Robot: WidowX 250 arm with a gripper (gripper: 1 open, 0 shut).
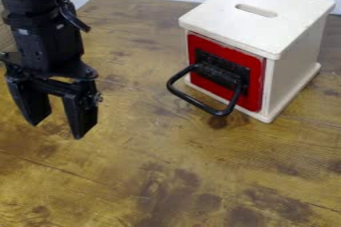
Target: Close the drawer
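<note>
The drawer [224, 71] has a red front with a black panel and sits in a pale wooden cube box [273, 22] with a slotted top, at the right of the view. Its large black wire loop handle [202, 94] reaches out toward the table's middle. The red front sits flush in the box face. My gripper [56, 121] hangs at the left, pointing down, well apart from the handle. Its two black fingers [82, 113] are spread with nothing between them.
A worn wooden table [173, 181] carries everything. The black arm [43, 22] rises at the upper left. The table's far edge runs behind the box.
</note>
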